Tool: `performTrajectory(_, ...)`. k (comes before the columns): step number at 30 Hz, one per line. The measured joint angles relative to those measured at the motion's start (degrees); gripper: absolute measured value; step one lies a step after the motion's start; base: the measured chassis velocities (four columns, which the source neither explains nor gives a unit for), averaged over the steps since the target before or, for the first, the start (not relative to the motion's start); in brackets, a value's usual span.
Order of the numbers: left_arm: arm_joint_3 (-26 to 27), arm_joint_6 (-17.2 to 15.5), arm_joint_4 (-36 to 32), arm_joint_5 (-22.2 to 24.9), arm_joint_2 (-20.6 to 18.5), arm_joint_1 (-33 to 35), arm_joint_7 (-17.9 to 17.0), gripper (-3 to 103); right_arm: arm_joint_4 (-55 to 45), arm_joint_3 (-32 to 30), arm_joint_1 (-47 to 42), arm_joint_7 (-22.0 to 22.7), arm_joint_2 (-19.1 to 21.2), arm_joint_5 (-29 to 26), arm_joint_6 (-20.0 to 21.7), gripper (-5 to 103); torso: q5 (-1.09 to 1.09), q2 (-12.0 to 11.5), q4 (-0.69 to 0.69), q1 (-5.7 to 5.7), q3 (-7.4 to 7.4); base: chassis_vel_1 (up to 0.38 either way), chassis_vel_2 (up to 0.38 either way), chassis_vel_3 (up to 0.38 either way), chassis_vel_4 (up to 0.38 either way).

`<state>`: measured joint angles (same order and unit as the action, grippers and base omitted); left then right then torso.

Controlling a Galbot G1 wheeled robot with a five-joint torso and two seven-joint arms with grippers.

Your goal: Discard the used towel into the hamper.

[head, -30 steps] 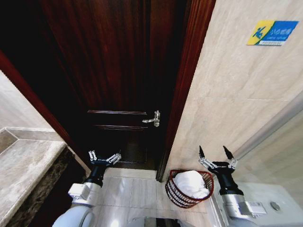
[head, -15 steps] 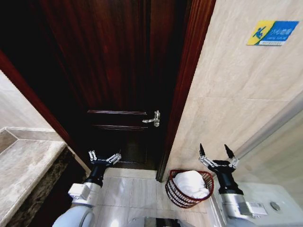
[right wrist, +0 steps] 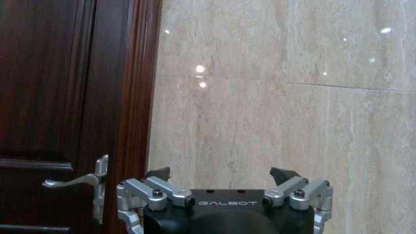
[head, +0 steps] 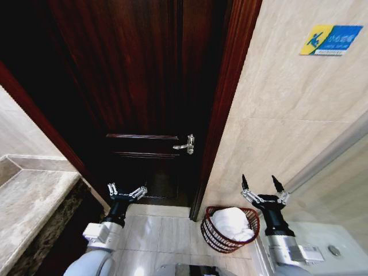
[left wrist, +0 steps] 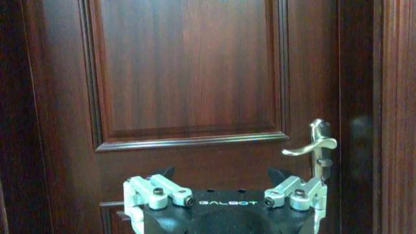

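Towel (head: 232, 223) already lies in the hamper (head: 214, 237), below and inward of the nearer right claw (head: 263, 187) (spread wide, empty).

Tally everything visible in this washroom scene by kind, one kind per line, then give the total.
Grippers: 2, left gripper and right gripper, both open and empty
Hamper: 1, on the floor by the wall
White towel: 1, inside the hamper
Door handle: 1
Blue wall sign: 1
Total: 6
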<state>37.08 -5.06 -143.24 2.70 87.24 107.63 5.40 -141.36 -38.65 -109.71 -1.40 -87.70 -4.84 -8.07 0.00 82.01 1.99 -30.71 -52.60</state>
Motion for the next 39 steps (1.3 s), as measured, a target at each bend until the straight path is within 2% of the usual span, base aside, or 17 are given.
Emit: performTrajectory(39, 0.00, 0.00, 0.00, 0.00, 0.00, 0.00, 0.00, 93, 0.09, -0.01, 0.01, 0.01, 0.02, -0.05, 0.05, 100, 0.00, -0.01, 0.00, -0.01, 0.00, 0.000, 0.000, 0.000, 0.000)
